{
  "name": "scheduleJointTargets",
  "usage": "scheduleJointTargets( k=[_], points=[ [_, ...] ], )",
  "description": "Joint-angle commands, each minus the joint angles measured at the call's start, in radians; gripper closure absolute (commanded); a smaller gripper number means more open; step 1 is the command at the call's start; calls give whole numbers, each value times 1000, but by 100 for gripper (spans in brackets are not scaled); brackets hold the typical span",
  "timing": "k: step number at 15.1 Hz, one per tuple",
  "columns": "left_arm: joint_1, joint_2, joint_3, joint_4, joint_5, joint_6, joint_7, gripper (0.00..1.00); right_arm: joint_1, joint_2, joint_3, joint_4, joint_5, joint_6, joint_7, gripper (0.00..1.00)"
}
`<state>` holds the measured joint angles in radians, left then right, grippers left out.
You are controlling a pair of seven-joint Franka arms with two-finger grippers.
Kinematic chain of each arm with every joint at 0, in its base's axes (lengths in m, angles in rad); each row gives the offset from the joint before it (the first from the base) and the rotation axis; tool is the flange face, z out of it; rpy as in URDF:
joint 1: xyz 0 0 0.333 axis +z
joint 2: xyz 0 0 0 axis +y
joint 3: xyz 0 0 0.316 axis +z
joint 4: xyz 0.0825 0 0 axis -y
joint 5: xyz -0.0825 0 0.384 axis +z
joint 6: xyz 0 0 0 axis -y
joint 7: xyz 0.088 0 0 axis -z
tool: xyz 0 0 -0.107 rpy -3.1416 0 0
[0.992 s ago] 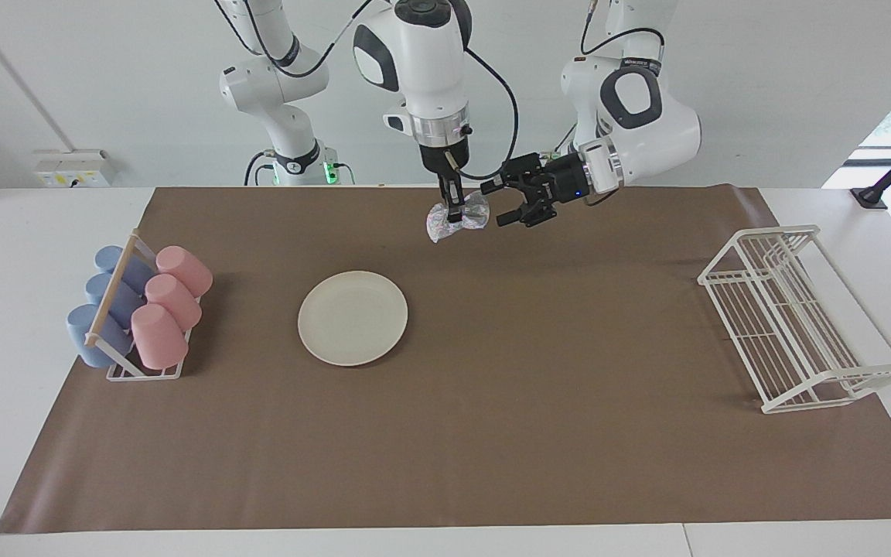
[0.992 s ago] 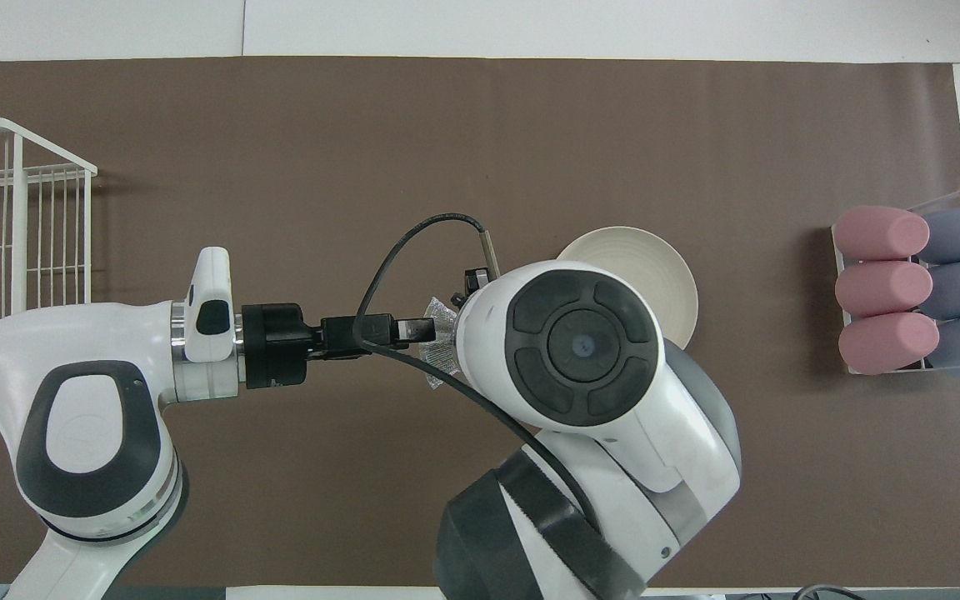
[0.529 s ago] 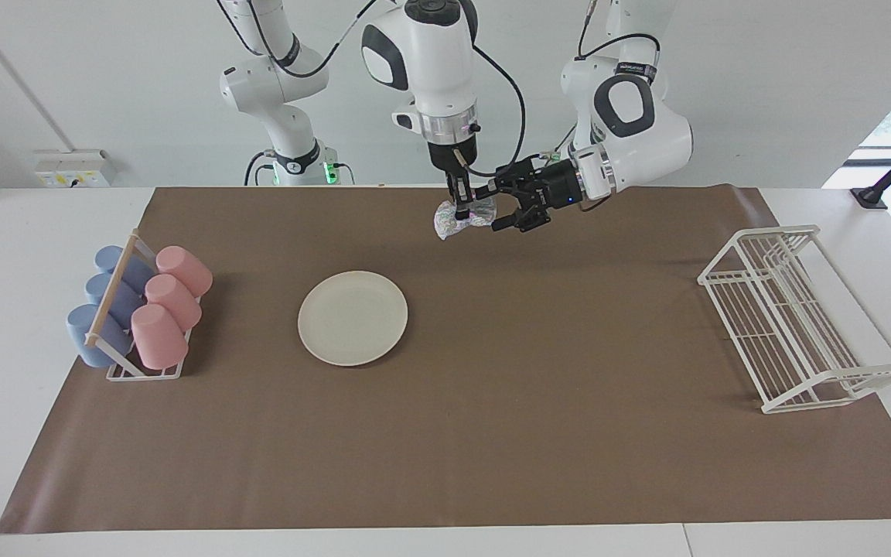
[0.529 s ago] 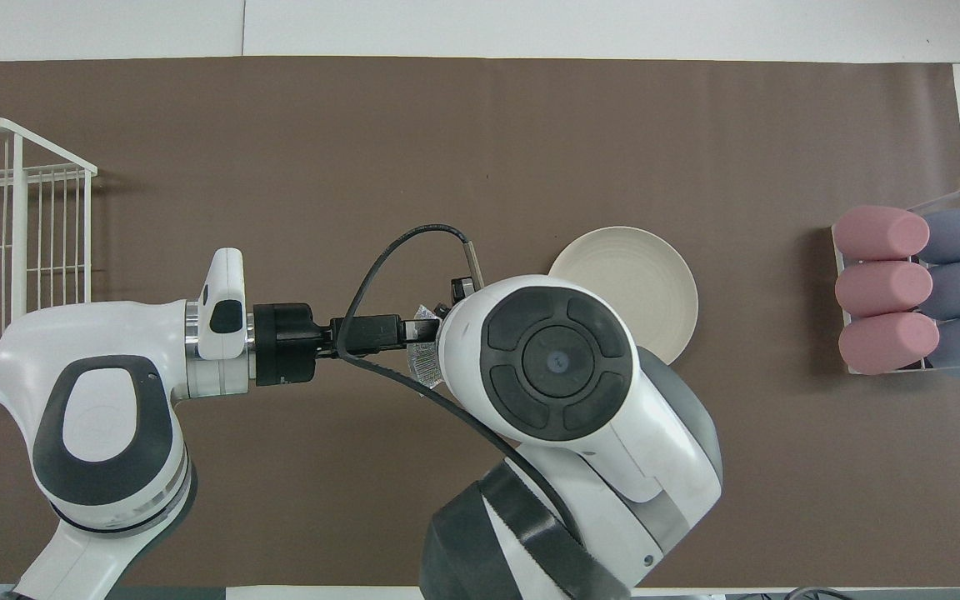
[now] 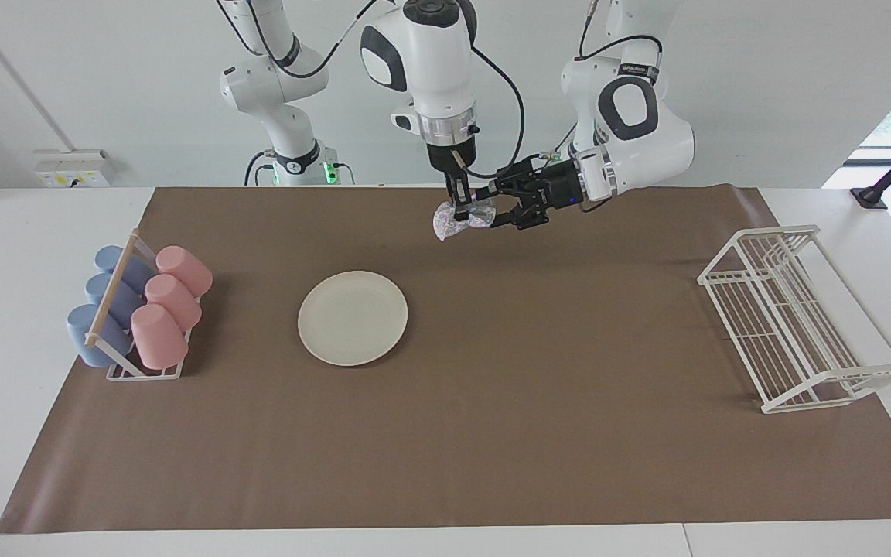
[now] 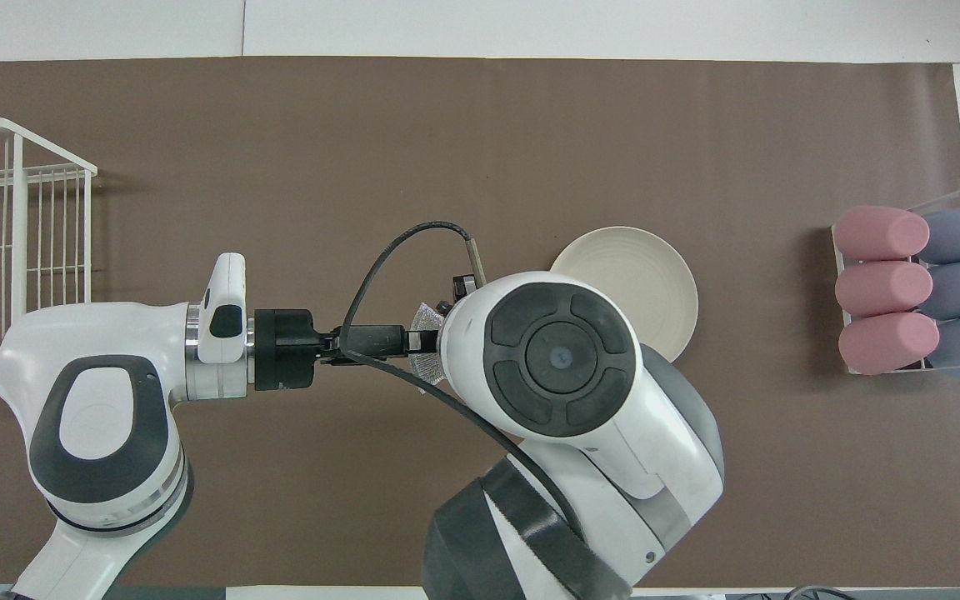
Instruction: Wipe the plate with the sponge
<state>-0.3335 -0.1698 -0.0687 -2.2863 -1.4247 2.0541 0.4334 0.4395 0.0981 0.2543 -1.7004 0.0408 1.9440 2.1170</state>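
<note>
The cream-white plate [image 5: 353, 317] [image 6: 651, 262] lies flat on the brown mat toward the right arm's end of the table. The silvery wrinkled sponge [image 5: 444, 224] [image 6: 427, 317] hangs in the air over the mat near the robots' edge. My right gripper [image 5: 459, 213] points straight down and is shut on it. My left gripper [image 5: 493, 213] [image 6: 418, 342] reaches in level from the side, its fingers apart around the sponge's free end. In the overhead view the right arm's own wrist hides its gripper and part of the plate.
A rack of pink and blue cups [image 5: 140, 313] stands at the right arm's end of the table. A white wire rack [image 5: 793, 317] stands at the left arm's end. The brown mat [image 5: 492, 433] covers most of the table.
The left gripper has moved in to the sponge and its fingers have narrowed around the free end. The right gripper, still holding the sponge, shifted slightly toward the left arm.
</note>
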Motion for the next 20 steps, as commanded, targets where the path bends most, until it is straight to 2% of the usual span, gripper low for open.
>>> scheduleJointTargets(
  k=[1,8,11,12,14,16,20],
  points=[
    [11,-22,0,-24,-11,-29,-17,100,-10,12,8,18,-18,10,14,100],
    [13,-31,1,-22,-10,-29,-76,100,-15,14,7,18,-16,12,12,100],
    [13,-33,1,-22,-8,-29,-90,100,-19,11,3,16,-21,10,-43,100],
    [14,-33,1,-22,-8,-31,-90,100,-28,6,3,13,-21,6,-99,57],
    [19,-34,1,-22,-6,-31,-96,100,-47,-1,2,1,-21,4,-173,0],
    [34,-37,1,-24,-3,-31,-97,100,-70,-17,2,-8,-22,-5,-215,0],
    [71,-36,1,-24,39,-31,-111,100,-171,-75,2,-77,-21,-23,-648,0]
  ],
)
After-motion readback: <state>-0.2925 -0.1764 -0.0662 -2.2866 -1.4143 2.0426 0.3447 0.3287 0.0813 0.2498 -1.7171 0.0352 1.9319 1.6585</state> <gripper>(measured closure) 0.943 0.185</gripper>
